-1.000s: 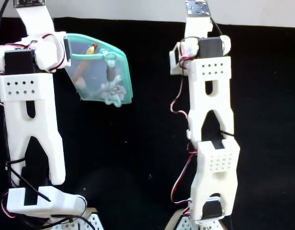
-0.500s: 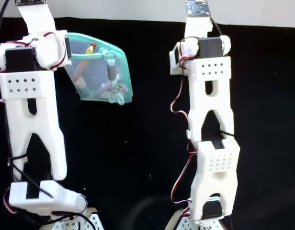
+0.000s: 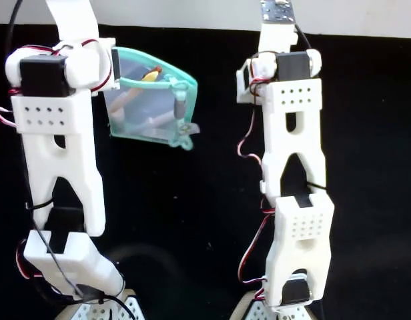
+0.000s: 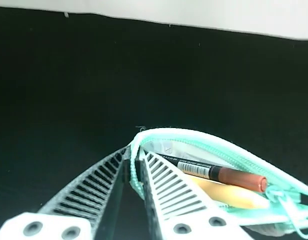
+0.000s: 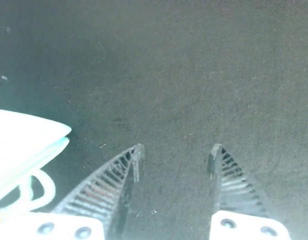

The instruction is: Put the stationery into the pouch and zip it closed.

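Left gripper [image 4: 134,156] clamped on one end of the mint pouch [image 4: 220,148]; right gripper [image 5: 175,150] spread apart, holding nothing.
The pouch's long axis runs from the left gripper out toward the right arm, with its pull loop [image 4: 290,216] at the free end. Inside, a brown-capped pen [image 4: 219,174] and a yellow stick [image 4: 229,196] lie lengthwise, the cap pointing away from the grip. The right gripper hangs over the black table [image 5: 194,75].
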